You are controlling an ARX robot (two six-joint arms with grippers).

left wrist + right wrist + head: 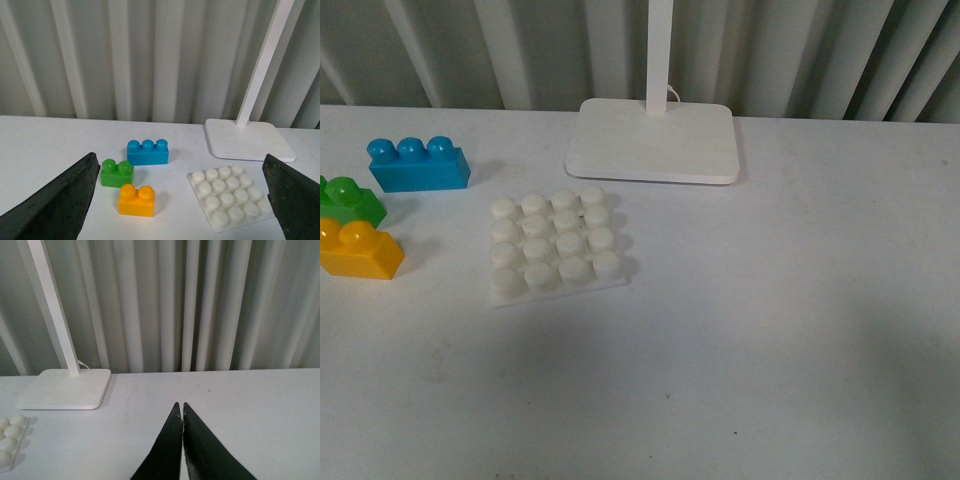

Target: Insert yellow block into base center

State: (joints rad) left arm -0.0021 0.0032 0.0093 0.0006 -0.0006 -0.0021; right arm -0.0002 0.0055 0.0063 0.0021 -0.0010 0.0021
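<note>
At the far left of the white tabletop (800, 330), in the front view, the yellow block (358, 250) lies with two studs up. The green brick (350, 200) sits just behind it, touching or nearly so, and the blue brick (418, 163) is further back. The base (555, 245), a white studded plate, lies flat to the block's right, apart from it and in front of the lamp stand (653, 140).

Neither arm shows in the front view. In the left wrist view, the left arm's fingers (55, 205) are spread wide, holding nothing, and the yellow block (136, 200) lies ahead between them, nearer the left one. Its long axis runs across, along the line of the opening, so the fingers would likely meet its short ends unless the wrist turns.

In the right wrist view, the right arm's fingers (172, 445) are pressed together and empty, with only the base's edge in sight. The left arm looks nearer for the pickup.
</note>
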